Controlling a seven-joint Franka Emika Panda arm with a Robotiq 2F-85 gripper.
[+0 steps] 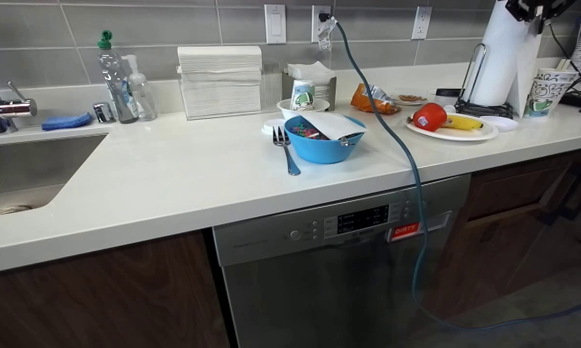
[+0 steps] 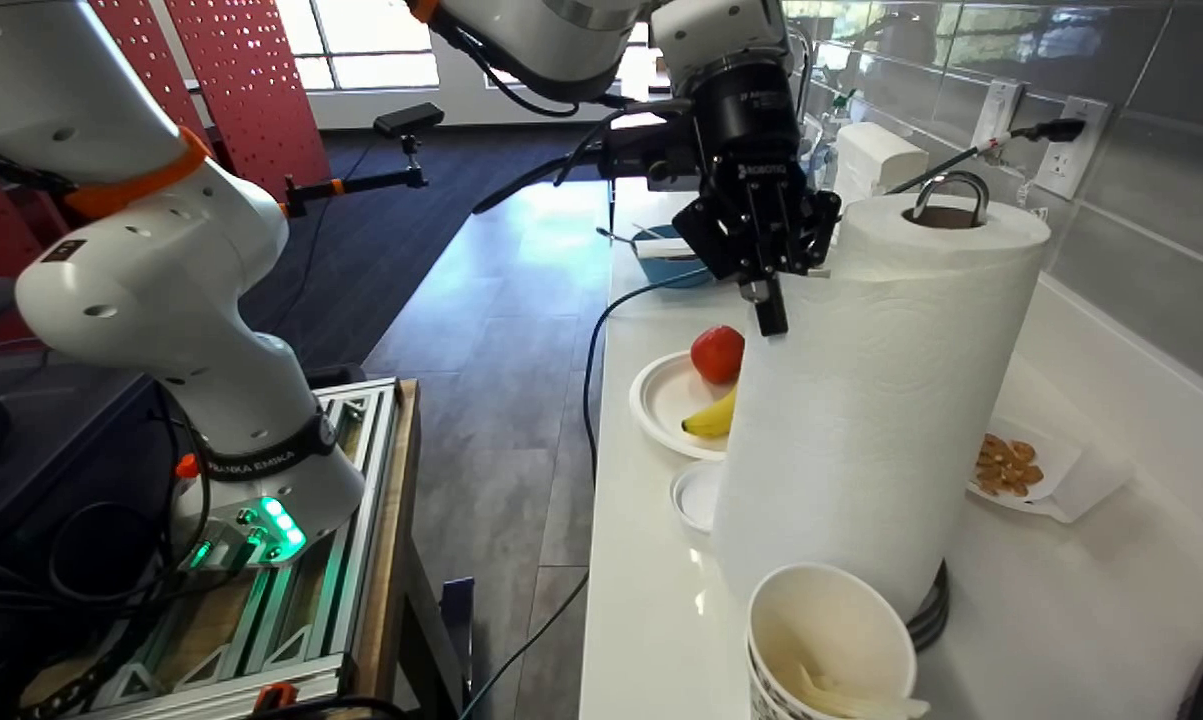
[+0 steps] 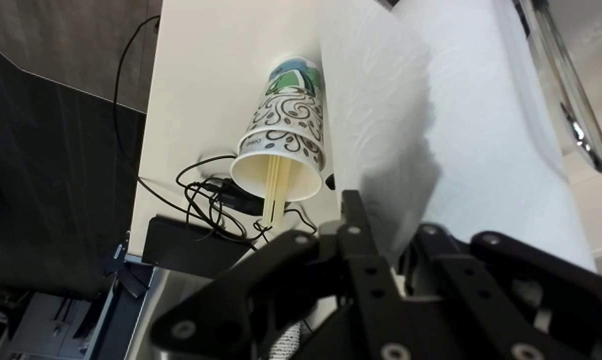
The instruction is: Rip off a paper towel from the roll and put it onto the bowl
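Note:
The tall white paper towel roll (image 1: 498, 58) stands on a thin black stand at the back of the counter. It also shows in an exterior view (image 2: 961, 300) and the wrist view (image 3: 501, 130). A loose paper towel sheet (image 2: 811, 440) is still joined to it and hangs at its side, also in the wrist view (image 3: 376, 100). My gripper (image 2: 781, 310) is closing on this sheet's top corner; the far finger is hidden behind it, as the wrist view (image 3: 381, 210) shows. The blue bowl (image 1: 321, 152) holds small coloured pieces and a white flat piece.
Stacked paper cups with sticks (image 3: 285, 115) stand close beside the roll. A white plate (image 1: 464, 136) with a red fruit (image 1: 430, 117) and banana (image 1: 464, 123) lies near it. A fork (image 1: 286, 150) lies by the bowl. A cable (image 1: 391, 125) hangs across the counter.

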